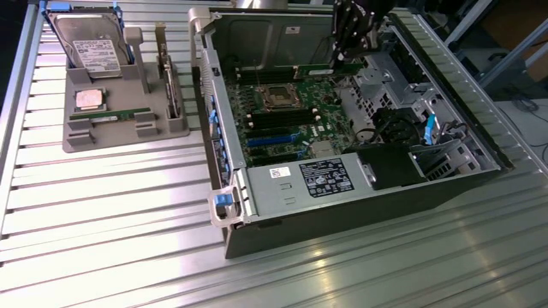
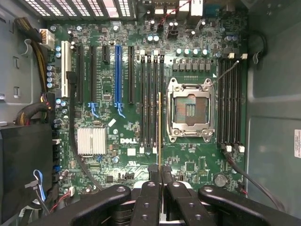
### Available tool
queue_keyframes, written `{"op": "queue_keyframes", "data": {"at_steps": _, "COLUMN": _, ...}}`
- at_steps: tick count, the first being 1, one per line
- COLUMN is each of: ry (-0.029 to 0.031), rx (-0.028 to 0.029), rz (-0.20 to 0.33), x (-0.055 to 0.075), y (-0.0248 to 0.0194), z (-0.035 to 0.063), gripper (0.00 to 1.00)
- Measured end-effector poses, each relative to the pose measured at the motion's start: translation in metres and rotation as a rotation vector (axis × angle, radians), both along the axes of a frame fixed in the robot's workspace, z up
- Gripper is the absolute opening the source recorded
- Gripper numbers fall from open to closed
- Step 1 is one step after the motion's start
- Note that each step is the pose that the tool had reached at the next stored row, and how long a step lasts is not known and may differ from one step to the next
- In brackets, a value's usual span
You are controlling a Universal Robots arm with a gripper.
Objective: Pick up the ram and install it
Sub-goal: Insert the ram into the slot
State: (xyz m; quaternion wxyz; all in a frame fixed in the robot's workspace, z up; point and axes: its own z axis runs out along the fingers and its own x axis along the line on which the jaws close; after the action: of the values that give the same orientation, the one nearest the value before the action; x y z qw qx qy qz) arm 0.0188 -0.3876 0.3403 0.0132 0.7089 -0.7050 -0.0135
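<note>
Green ram (image 2: 160,123), edge-on as a thin strip, pinched tight between the black jaws. Hovered inside the open case (image 1: 256,38), right over the motherboard (image 2: 117,136), lined up along the 4 black memory slots (image 2: 148,103) just beside the empty CPU socket (image 2: 189,110). Couldn't tell if it touched a slot yet. Also spotted a grey holder (image 1: 120,136) on the metal desk (image 1: 102,192), at the exterior view's left: hard drive (image 1: 90,42) standing up, square silver processor chip (image 1: 89,99) lying flat, 1 more green stick (image 1: 107,117) just beside that chip.
</note>
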Motion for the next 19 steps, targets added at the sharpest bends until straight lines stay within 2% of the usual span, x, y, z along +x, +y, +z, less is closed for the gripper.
{"op": "queue_keyframes", "data": {"at_steps": 19, "ry": 0.0000, "rx": 0.0000, "rz": 0.000, "x": 0.000, "y": 0.0000, "z": -0.0108, "gripper": 0.12}}
